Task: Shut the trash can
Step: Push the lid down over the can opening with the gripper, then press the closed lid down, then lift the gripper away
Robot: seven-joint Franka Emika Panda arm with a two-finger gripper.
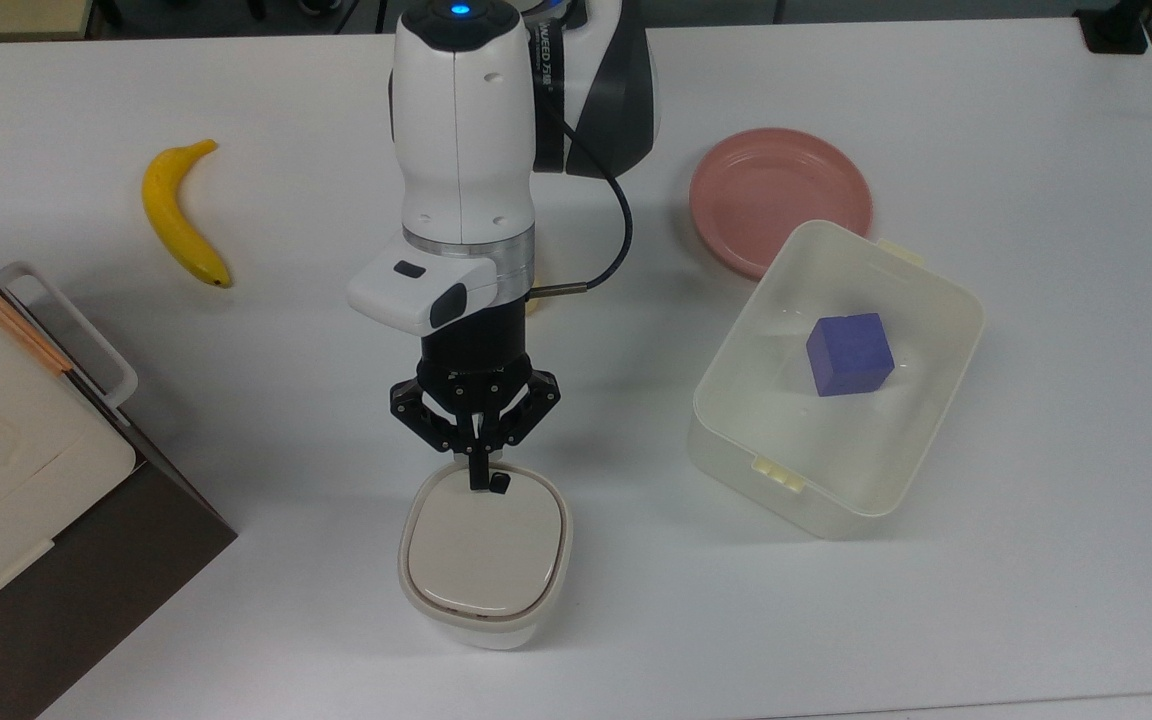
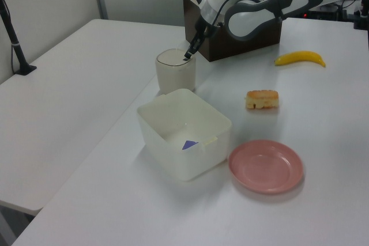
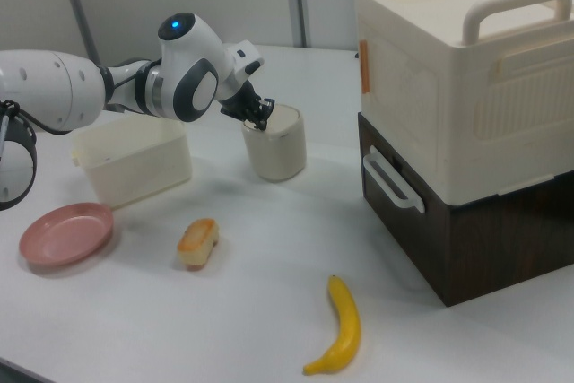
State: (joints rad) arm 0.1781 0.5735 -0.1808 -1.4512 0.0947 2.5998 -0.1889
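Directly beneath the jaws (image 1: 477, 482), the trash can (image 1: 485, 555) stood near the table's (image 1: 1036, 560) front edge in the top view, its lid (image 1: 486, 548) lying flat inside the rim and apparently shut. The jaws were clenched together with nothing between them, their tip resting at the lid's rear edge, just beside the small dark button (image 1: 499, 484). From here the chief risk, as I judged it, was that button: a sideways drift of the tip toward it, or a careless lift, could press it and spring the lid open again. A second risk was pushing down too hard on the rear edge; the can looked light, and an off-centre load could tip it or skate it along the smooth table. If the latch had not truly caught, which could not be told from these views, the lid might rise once the pressure was released. The clear box (image 1: 838, 380) with the blue block (image 1: 849, 354) sat well off to the jaws' side, and the banana (image 1: 181, 214) and pink plate (image 1: 779, 198) lay far behind them, so none seemed endangered.
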